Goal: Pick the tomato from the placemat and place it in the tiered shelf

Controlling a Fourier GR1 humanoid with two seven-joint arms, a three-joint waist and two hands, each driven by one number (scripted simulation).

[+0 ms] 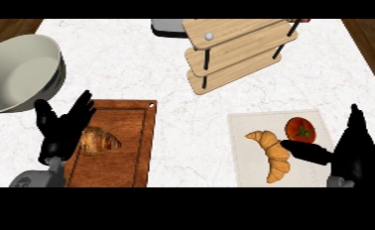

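A red tomato with a green stem lies on the pale placemat at the lower right, beside a croissant. My right hand stands open at the mat's right edge, its thumb reaching left just below the tomato, fingers pointing up. The wooden tiered shelf stands at the back centre, with a small white ball on its top tier. My left hand rests open at the lower left, fingers up.
A wooden cutting board at the lower left carries a brown pastry. A large pale bowl sits at the far left. A grey object lies behind the shelf.
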